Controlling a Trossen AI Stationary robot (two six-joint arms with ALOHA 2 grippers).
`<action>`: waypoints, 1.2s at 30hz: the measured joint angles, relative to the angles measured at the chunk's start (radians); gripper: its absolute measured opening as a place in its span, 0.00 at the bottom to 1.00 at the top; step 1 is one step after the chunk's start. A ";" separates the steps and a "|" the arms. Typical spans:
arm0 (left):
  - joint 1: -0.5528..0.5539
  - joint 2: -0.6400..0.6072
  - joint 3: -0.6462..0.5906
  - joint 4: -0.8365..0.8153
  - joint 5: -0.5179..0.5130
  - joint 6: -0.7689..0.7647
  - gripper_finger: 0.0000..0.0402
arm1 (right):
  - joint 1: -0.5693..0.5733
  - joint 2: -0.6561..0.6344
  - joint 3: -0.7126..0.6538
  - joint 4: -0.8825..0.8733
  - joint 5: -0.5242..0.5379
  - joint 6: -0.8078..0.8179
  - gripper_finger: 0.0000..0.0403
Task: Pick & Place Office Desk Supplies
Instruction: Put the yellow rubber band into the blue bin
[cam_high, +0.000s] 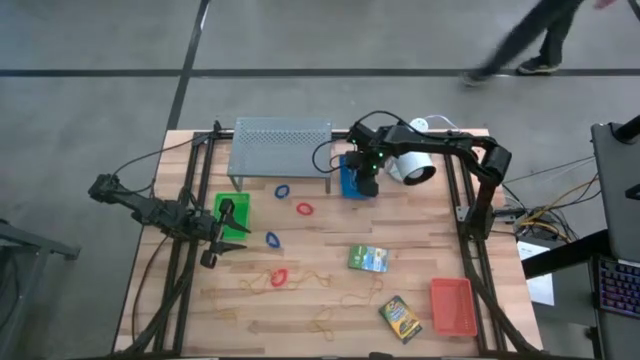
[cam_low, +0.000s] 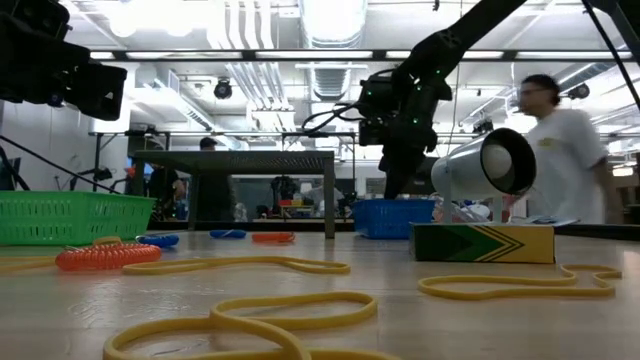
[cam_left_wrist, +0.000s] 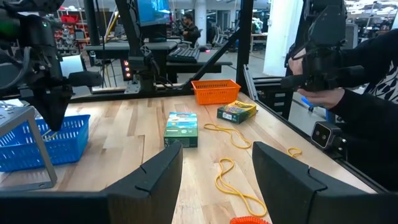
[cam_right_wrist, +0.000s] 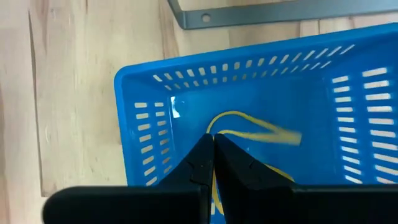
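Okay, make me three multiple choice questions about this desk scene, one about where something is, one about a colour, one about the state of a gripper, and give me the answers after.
1. Where is the right gripper?
A. over the blue tray
B. over the red-orange tray
C. beside the green tray

2. What colour is the rubber band lying in the blue tray?
A. red
B. tan-yellow
C. blue

3. How do the right gripper's fingers stand?
A. wide apart
B. shut together
C. out of sight

Answers:
1. A: the high view and the right wrist view both put it directly above the blue tray by the grey shelf.
2. B: the right wrist view shows a thin tan-yellow loop on the tray's floor.
3. B: in the right wrist view the two dark tips meet with no gap.
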 joint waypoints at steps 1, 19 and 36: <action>0.000 0.000 0.000 0.000 0.000 0.000 0.50 | 0.000 0.000 -0.005 0.003 0.000 -0.001 0.02; 0.000 0.000 0.000 0.000 0.000 0.000 0.50 | 0.000 0.000 -0.067 0.076 -0.002 -0.001 0.02; 0.000 0.000 0.000 0.000 0.000 0.000 0.50 | -0.002 -0.002 -0.067 0.098 -0.008 0.001 0.32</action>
